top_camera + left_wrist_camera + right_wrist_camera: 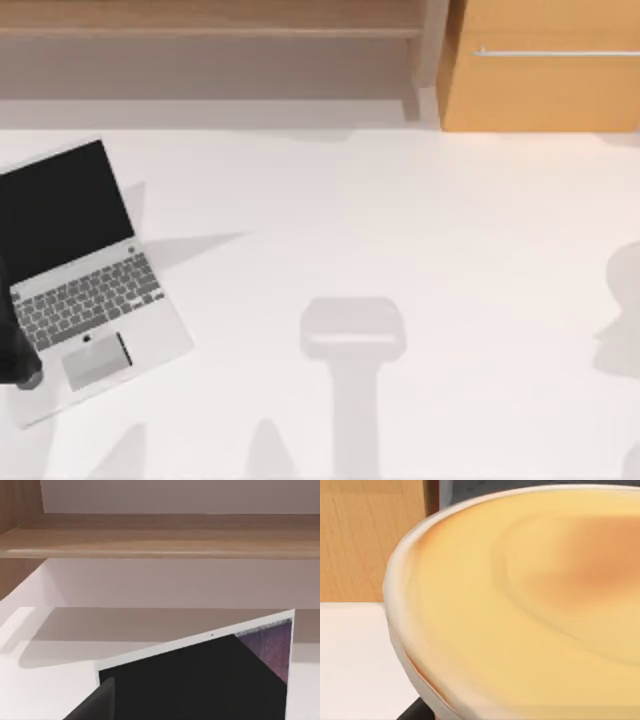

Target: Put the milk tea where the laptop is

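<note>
The white table (400,220) takes most of the top view, and behind it stand a long wooden shelf (210,30) and, at the far right, an orange wooden cabinet (540,70) with a thin metal handle (555,52). The laptop (95,290) lies open on the left side of the table, turned at an angle, with its black screen toward the back and the grey keys and light trackpad toward the front. In the left wrist view the black screen of the laptop is seen close from the front, with the shelf beyond it. The left arm is at the left edge of the table, touching or just above the front left corner of the laptop as a dark shape; the left gripper (20,365) is there, and I cannot tell if its fingers are open or closed. The milk tea (530,605) is very close before the right wrist camera: its round yellow-orange top and pale rim are seen, with the table and the cabinet behind it. Whether the right gripper has hold of the cup I cannot tell.
</note>
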Controlling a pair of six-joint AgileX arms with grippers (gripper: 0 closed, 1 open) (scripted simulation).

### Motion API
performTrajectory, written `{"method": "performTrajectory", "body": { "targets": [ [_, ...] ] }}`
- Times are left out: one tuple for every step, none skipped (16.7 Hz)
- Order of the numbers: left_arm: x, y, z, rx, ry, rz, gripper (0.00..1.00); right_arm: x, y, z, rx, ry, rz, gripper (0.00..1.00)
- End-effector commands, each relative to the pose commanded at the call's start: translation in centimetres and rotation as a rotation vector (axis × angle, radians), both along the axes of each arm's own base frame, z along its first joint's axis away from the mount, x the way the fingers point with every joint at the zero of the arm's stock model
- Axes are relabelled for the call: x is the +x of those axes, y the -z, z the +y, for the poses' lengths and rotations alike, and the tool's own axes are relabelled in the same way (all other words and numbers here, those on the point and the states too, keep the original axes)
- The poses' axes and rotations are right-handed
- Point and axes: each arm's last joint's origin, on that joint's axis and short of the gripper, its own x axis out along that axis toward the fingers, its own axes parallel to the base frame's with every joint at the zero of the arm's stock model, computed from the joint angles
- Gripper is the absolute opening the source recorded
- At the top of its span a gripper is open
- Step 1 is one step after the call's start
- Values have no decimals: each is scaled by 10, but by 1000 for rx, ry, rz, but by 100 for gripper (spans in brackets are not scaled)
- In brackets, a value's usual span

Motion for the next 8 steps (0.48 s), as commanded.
{"method": "performTrajectory", "body": {
  "targets": [
    [0, 0, 0, 0, 0, 0, 100, 0, -1, 0, 0, 0, -1, 0],
    [0, 0, 0, 0, 0, 0, 100, 0, -1, 0, 0, 0, -1, 0],
    [0, 0, 0, 0, 0, 0, 100, 0, -1, 0, 0, 0, -1, 0],
    [0, 0, 0, 0, 0, 0, 100, 0, 0, 0, 3, 0, 3, 0],
    [0, 0, 0, 0, 0, 0, 100, 0, 0, 0, 3, 0, 3, 0],
    [0, 0, 0, 0, 0, 0, 100, 3, -5, 1, -6, -3, -20, 0],
    [0, 0, 0, 0, 0, 0, 100, 8, -10, 3, -13, -9, -48, 0],
    [0, 0, 0, 0, 0, 0, 100, 16, -15, 8, -15, -17, -72, 0]
  ]
}}
